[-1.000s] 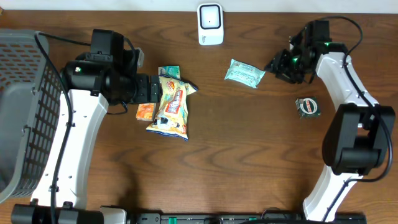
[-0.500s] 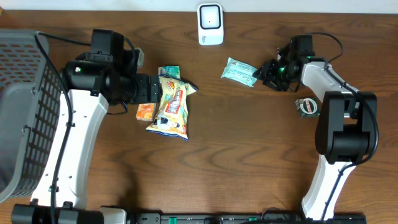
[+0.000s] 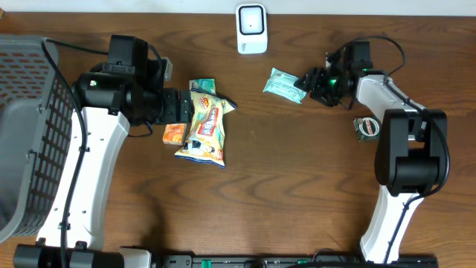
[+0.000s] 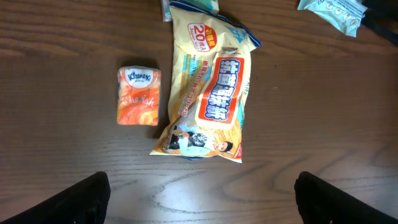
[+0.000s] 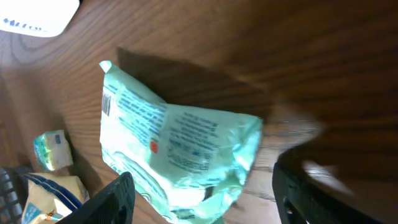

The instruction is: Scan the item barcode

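The item, a mint-green packet [image 3: 284,84], lies on the wooden table right of the white scanner [image 3: 251,28]. My right gripper [image 3: 311,80] is at the packet's right end, and it stands open. In the right wrist view the packet [image 5: 180,146] fills the gap between the two dark fingers [image 5: 115,200], and a small barcode [image 5: 107,104] shows near its far corner. My left gripper [image 3: 184,109] hangs open over a yellow snack bag [image 3: 206,124]. In the left wrist view that bag [image 4: 208,93] lies ahead of the wide-open gripper [image 4: 199,205], untouched.
An orange tissue pack [image 3: 174,134] and a small green packet [image 3: 202,86] lie beside the snack bag. A square dark item [image 3: 367,128] sits at the right near the right arm. A grey basket [image 3: 30,126] stands at the left edge.
My right gripper has moved left up to the mint-green packet and its jaws have widened. The packet has shifted slightly left. The left arm has not moved.
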`<state>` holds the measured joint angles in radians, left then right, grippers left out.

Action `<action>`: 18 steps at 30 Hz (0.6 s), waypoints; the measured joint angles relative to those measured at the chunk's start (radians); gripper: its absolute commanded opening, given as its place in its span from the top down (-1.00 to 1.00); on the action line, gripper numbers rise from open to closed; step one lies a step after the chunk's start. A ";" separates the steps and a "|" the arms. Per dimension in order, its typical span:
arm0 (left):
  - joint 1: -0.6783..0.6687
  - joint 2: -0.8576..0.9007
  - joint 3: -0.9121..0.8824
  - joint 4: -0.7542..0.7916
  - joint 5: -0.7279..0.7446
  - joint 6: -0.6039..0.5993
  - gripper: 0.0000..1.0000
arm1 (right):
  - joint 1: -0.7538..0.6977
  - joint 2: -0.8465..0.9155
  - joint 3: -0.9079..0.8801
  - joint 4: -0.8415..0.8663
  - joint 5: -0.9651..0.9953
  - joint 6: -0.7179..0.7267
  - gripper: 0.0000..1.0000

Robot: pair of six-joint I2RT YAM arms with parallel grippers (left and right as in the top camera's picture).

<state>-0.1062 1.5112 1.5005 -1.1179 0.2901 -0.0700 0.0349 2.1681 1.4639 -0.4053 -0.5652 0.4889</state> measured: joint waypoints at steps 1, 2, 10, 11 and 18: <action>0.000 0.000 0.000 0.000 0.000 0.000 -0.88 | 0.009 0.001 -0.001 0.012 0.006 0.001 -0.22; 0.000 0.000 0.000 0.000 0.000 0.000 -0.88 | 0.014 0.003 -0.001 0.017 0.010 0.003 -0.18; 0.000 0.000 0.000 0.000 0.000 0.000 -0.88 | 0.069 0.051 0.012 0.059 0.011 0.031 0.54; 0.000 0.000 0.000 0.000 0.000 0.000 -0.88 | 0.069 0.056 0.014 0.060 0.005 0.032 0.59; 0.000 0.000 0.000 0.000 0.000 0.000 -0.88 | 0.067 0.068 0.014 0.100 -0.014 0.018 0.98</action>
<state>-0.1062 1.5112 1.5005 -1.1179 0.2901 -0.0700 0.1020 2.2356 1.4780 -0.3050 -0.5789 0.5064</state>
